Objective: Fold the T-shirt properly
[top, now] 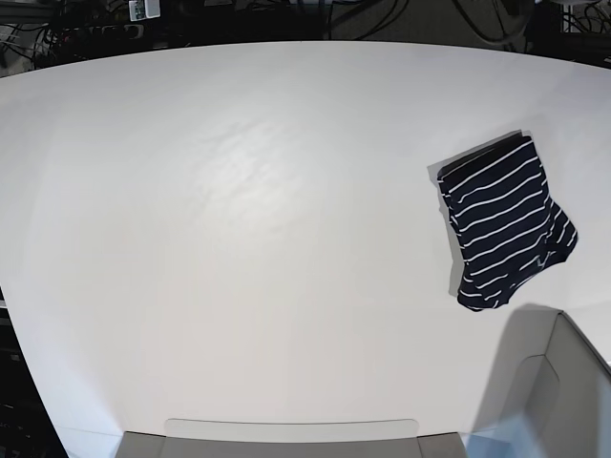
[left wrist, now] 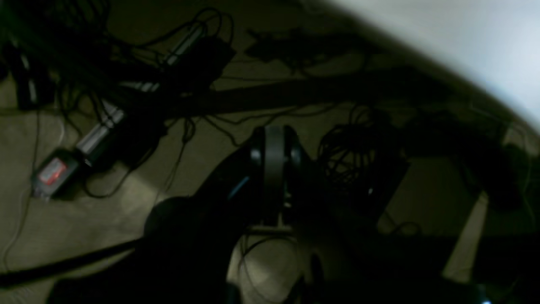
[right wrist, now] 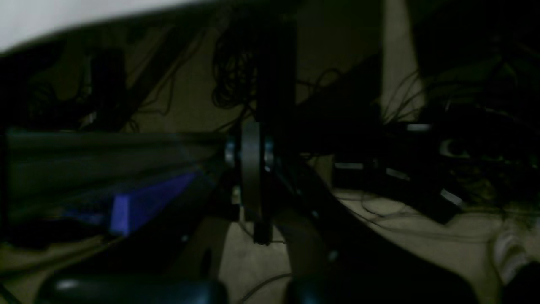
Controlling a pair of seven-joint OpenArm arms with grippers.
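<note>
The T-shirt (top: 504, 223) lies as a compact folded bundle, dark with thin white stripes, on the right side of the white table (top: 239, 210) in the base view. Neither arm shows there. In the left wrist view my left gripper (left wrist: 274, 169) hangs below table level over the floor, fingers pressed together with nothing between them. The right wrist view has my right gripper (right wrist: 252, 169) likewise low beside the table frame, shut and empty. The T-shirt is out of view in both wrist views.
A grey open box (top: 563, 391) stands at the table's near right corner, and a flat grey tray edge (top: 286, 431) at the near middle. Cables and a power strip (left wrist: 101, 131) litter the floor. The table's underside edge (left wrist: 464, 38) curves overhead.
</note>
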